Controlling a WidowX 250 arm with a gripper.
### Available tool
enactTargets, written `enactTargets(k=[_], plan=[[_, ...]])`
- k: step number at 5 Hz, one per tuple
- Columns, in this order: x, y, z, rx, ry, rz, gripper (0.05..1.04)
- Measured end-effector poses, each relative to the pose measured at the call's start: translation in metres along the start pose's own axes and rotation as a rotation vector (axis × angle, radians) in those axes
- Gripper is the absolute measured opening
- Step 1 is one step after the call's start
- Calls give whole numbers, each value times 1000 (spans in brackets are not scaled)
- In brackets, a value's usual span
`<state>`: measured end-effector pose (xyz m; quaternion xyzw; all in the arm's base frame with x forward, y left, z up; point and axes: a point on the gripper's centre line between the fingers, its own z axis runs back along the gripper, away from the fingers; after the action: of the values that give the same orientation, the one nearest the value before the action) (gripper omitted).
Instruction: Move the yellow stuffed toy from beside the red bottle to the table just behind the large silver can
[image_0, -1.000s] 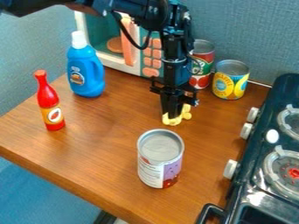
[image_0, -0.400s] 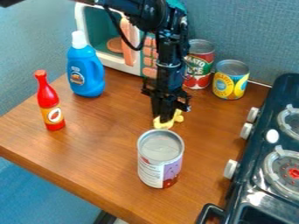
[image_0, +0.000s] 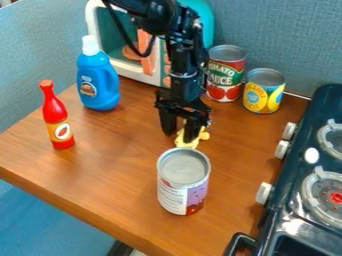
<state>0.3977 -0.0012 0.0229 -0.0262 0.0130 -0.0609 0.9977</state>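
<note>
A yellow toy shows at the gripper (image_0: 178, 137), which hangs low over the table (image_0: 113, 155) with its fingers parted. The toy (image_0: 190, 140) lies on the wood behind the near can; the finger on the image's right overlaps it in view, and whether they touch cannot be told.

The near can (image_0: 184, 172) stands upright just on the camera side of the toy, its rim close below the toy in view, the nearest obstacle on that side. Behind the gripper, toward the wall (image_0: 267, 30), stand the tomato can (image_0: 226, 75) and, just beside it, the yellow can (image_0: 263, 92), both upright. The microwave (image_0: 137, 73) sits at the back, partly hidden by the arm (image_0: 180, 50). Off to the image's left, the blue bottle (image_0: 98, 82) stands near the microwave, and the red bottle (image_0: 57, 120) stands closer to the table's left edge.

The stove (image_0: 294, 200) borders the right side, its knobs (image_0: 264, 192) jutting toward the wood. The table's front edge slants from the left down to the bottom, past the near can. Bare wood stretches between the red bottle and the gripper, giving the widest room for sideways movement. A narrower strip runs between the toy and the stove, while more wood separates the near can from the front edge.
</note>
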Motion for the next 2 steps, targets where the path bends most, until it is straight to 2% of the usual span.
enactTargets(k=[1, 2], plan=[[0, 5, 26, 83, -114, 65, 1011], [-13, -2, 52, 147, -178, 67, 1007]])
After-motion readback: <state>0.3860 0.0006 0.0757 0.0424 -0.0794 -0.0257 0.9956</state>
